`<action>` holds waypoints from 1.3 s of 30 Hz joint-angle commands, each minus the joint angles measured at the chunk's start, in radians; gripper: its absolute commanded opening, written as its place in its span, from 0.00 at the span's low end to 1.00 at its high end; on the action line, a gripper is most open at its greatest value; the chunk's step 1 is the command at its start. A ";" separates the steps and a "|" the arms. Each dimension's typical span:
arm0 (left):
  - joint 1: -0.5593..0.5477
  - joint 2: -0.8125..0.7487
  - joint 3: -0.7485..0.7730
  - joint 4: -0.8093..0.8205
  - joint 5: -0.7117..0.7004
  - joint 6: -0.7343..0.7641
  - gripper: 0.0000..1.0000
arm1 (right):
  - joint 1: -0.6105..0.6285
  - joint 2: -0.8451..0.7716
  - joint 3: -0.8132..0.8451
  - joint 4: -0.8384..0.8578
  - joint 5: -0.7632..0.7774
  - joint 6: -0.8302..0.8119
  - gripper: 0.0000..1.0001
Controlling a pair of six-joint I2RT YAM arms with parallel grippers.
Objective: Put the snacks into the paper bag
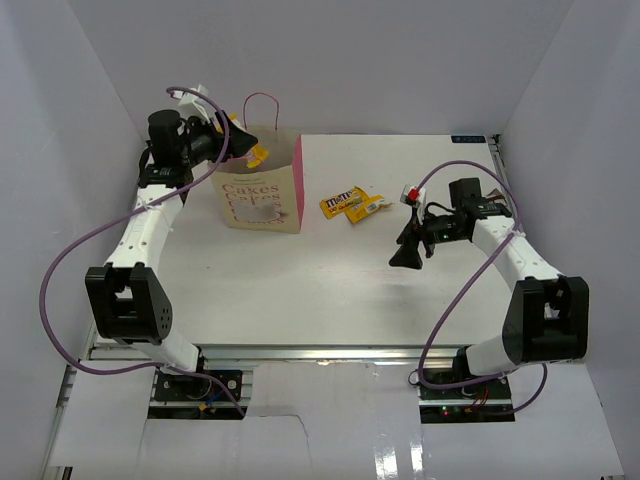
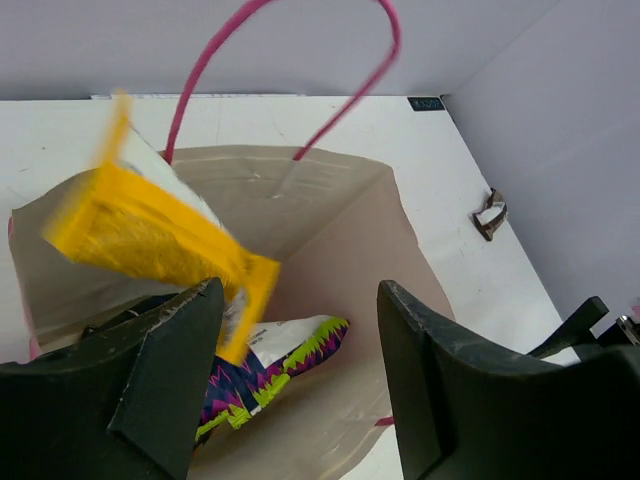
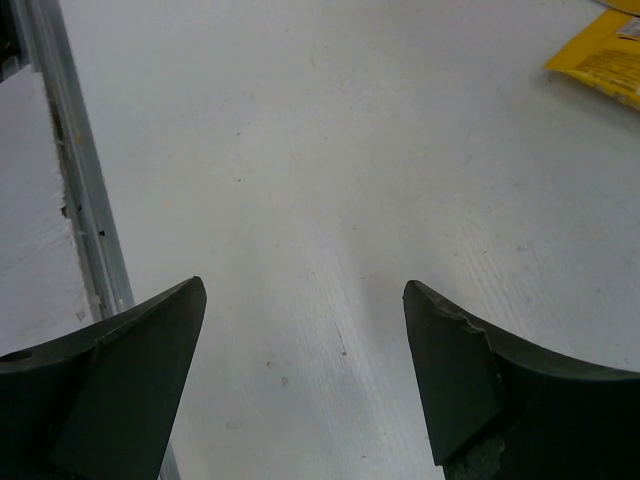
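Observation:
The cream paper bag (image 1: 262,198) with "Cakes" lettering stands upright at the back left, and its open mouth (image 2: 330,230) shows in the left wrist view. My left gripper (image 1: 236,138) is open right above the mouth (image 2: 300,295). A blurred yellow-orange candy packet (image 2: 150,235) is loose beside my left finger, over the opening (image 1: 257,155). The purple chip bag (image 2: 270,375) lies inside the bag. Two yellow candy packets (image 1: 352,205) lie on the table right of the bag. My right gripper (image 1: 407,256) is open and empty over bare table (image 3: 302,288). The dark purple packet is in view.
The bag's pink loop handle (image 2: 300,60) arches over the opening. The corner of a yellow packet (image 3: 605,60) shows at the top right of the right wrist view. The table's metal edge rail (image 3: 80,200) runs along that view's left. White walls enclose the table.

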 commanded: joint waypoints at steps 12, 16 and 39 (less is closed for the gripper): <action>-0.005 -0.235 -0.005 -0.102 -0.323 0.074 0.86 | 0.039 0.368 0.244 0.572 0.417 1.358 0.91; -0.004 -0.418 -0.178 -0.121 -0.392 0.072 0.90 | 0.072 0.488 0.335 0.590 0.432 1.477 0.93; -0.004 -1.015 -0.669 -0.333 -0.528 -0.152 0.96 | 0.044 0.574 0.286 0.736 0.532 1.460 0.14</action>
